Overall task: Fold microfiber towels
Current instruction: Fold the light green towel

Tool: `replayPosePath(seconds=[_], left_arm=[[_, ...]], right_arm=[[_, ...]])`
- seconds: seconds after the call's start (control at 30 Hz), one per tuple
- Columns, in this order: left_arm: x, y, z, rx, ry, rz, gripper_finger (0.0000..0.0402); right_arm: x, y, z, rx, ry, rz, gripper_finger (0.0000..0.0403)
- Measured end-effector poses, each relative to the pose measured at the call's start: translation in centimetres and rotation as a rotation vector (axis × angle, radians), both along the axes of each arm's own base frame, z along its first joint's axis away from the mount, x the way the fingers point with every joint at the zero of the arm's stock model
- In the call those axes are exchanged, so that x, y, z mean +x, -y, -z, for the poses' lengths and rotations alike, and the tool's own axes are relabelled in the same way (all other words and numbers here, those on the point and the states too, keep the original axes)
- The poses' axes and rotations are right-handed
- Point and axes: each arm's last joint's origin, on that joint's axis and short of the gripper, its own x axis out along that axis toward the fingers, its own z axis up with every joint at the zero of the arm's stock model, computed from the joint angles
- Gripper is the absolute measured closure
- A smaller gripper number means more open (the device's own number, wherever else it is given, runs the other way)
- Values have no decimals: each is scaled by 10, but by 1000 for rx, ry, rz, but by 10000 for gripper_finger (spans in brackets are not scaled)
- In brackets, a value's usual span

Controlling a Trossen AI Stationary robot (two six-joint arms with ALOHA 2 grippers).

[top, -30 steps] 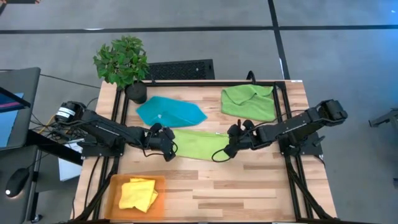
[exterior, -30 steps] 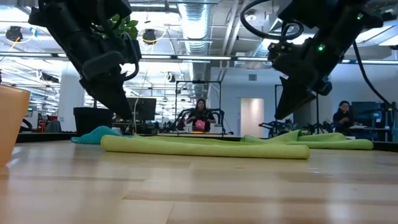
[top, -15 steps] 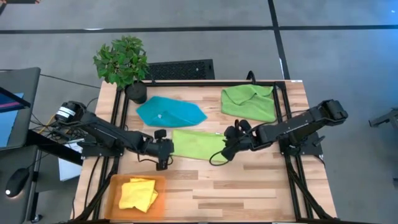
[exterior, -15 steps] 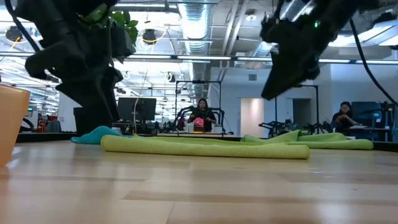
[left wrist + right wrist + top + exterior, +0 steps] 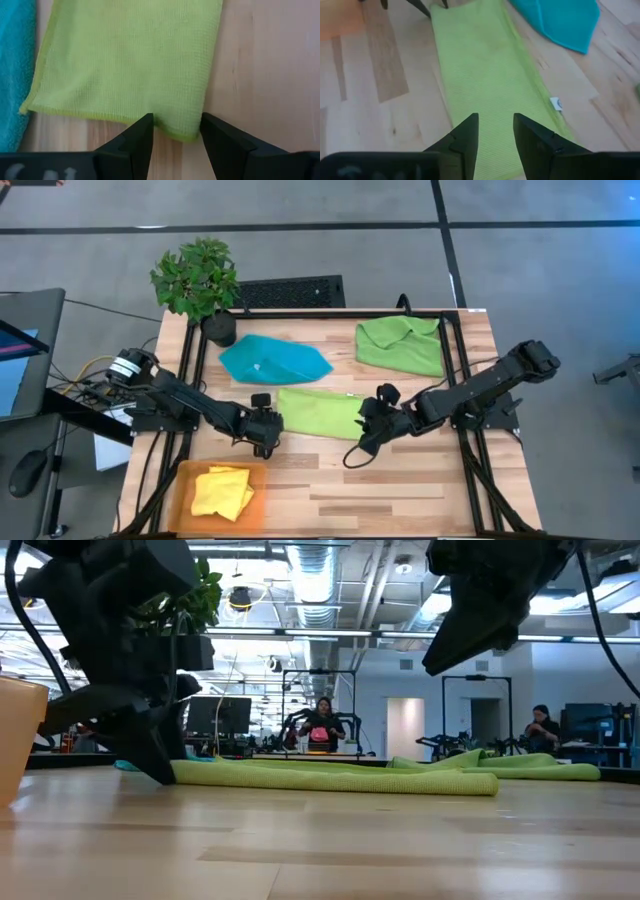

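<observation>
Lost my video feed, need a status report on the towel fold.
Left tool open at the folded green towel's corner. Right tool open above its other end. Nothing held. Nothing in the way.

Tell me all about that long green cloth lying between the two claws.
The lime green towel is a thin, finely woven cloth, folded into a long flat strip on the wooden table, near the middle. A small white tag sticks out on one long edge. The left claw stands open around a corner at one short end; the right claw hangs open above the other end. A teal towel lies just beyond it; whether they touch is unclear.
</observation>
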Motion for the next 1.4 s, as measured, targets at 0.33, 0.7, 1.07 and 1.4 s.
replayPosePath(seconds=[0.33, 0.7, 1.07, 1.4], left_arm=[[1, -1, 2, -19, 22, -63, 285], [19, 1, -17, 44, 27, 12, 397], [51, -6, -45, 100, 50, 159, 401], [110, -6, -42, 178, 10, 323, 401]], right_arm=[[-1, -3, 0, 15, 8, 5, 261], [-2, -4, 0, 10, -2, 1, 270], [-8, -1, 4, -31, -67, 10, 270], [-14, -3, 7, -31, -113, 28, 275]])
